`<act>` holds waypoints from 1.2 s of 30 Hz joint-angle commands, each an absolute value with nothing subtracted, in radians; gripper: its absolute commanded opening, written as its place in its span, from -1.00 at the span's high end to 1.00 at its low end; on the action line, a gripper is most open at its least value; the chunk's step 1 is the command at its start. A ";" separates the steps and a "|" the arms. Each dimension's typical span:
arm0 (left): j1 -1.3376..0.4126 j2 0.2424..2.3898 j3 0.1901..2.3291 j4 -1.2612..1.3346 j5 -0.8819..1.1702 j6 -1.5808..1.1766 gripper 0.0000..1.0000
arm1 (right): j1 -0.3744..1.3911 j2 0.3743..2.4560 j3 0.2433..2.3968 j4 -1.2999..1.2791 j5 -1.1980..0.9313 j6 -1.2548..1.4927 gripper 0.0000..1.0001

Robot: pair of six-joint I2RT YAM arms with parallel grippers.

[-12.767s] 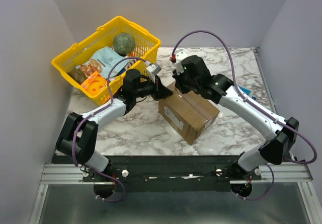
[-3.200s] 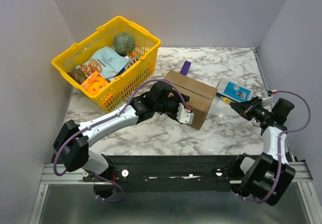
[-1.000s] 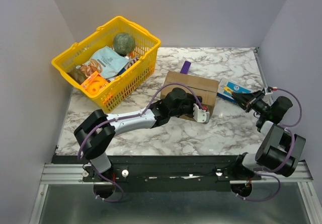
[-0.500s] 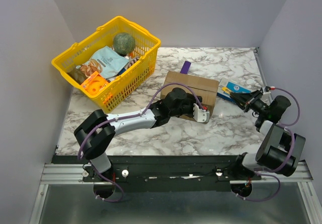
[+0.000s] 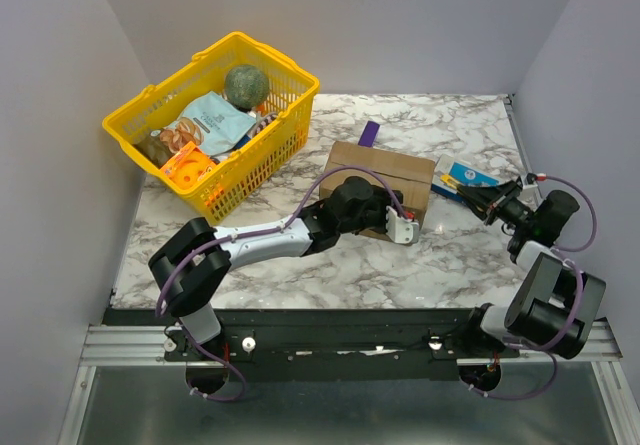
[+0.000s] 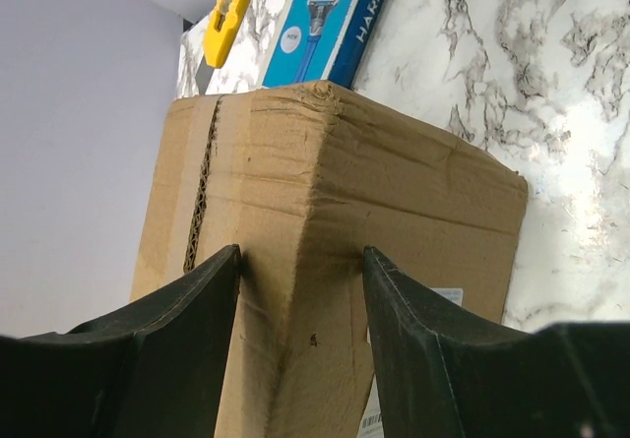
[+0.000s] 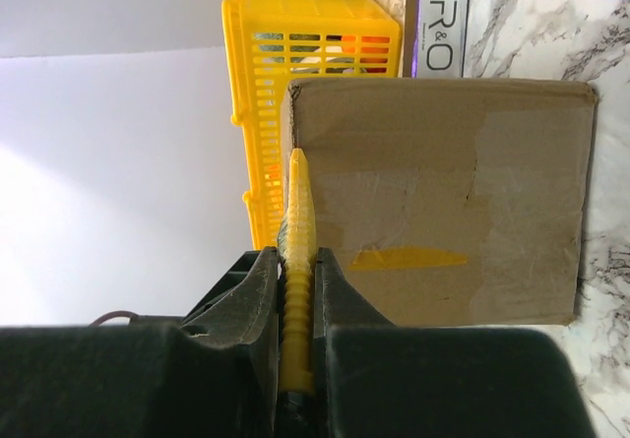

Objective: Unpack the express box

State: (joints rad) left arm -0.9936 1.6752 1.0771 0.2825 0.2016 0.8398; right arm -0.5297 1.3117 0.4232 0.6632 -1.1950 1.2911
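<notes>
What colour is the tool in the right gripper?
Yellow slim plastic cutter, clearest in the right wrist view.

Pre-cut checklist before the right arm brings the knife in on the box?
1. Left gripper clamped across a corner of the express box: ok.
2. Right gripper shut on the yellow utility knife: ok.
3. Knife pointed at the box: ok.
4. Blade extended: cannot tell.
5. Tip touching cardboard: cannot tell.
6. Harry's razor box clear of the knife's path: not ok, it lies right beside the box end, close to the knife.
</notes>
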 commanded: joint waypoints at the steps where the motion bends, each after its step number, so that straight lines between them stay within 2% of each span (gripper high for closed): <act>1: -0.997 1.706 1.100 0.287 0.152 0.821 -0.20 | -0.523 1.267 0.434 0.557 -1.269 1.240 0.99; 36: -0.996 1.732 1.106 0.308 0.045 0.795 -0.20 | -0.555 1.075 0.497 -0.047 -1.367 0.891 0.99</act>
